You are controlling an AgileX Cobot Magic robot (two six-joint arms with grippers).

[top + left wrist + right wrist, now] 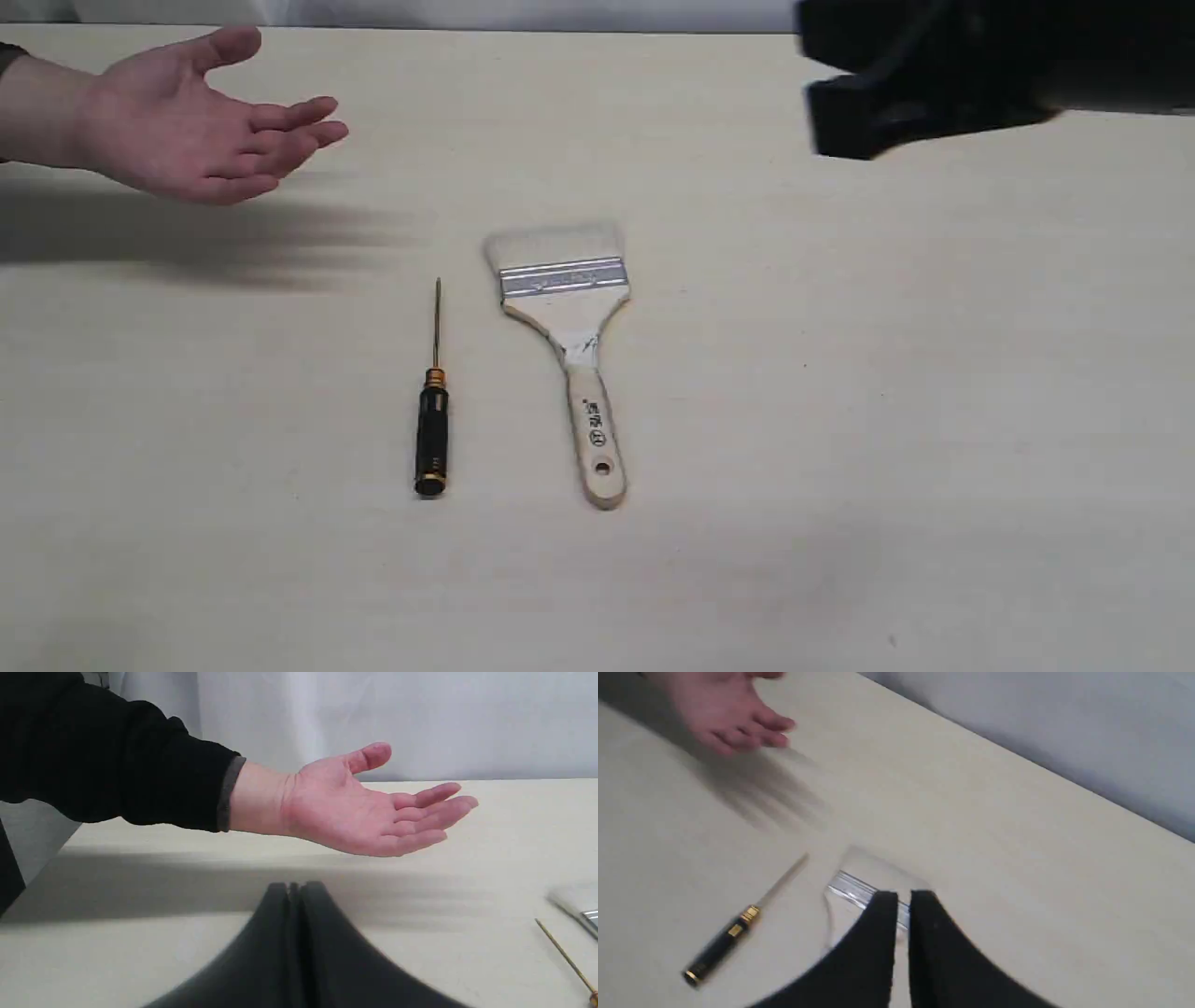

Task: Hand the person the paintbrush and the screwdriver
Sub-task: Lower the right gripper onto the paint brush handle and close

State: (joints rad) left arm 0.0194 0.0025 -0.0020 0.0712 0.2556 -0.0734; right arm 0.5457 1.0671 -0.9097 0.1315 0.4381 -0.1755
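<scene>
The paintbrush [565, 280] lies flat mid-table, bristles toward the far edge, handle toward the near edge. Just left of it the screwdriver [432, 429] lies parallel, with its thin shaft pointing away. The person's hand [177, 121] is held palm up above the far left of the table. My right gripper [831, 112] hovers blurred at the far right, high over the table; in its wrist view its fingers [882, 914] stand almost together above the paintbrush [873, 868], holding nothing. My left gripper [294, 889] is shut and empty, below the hand [355, 807].
The pale table [887, 420] carries only the two tools. A white wall runs behind the table's far edge [560, 30]. The hand casts a shadow [187, 233] on the table's left side.
</scene>
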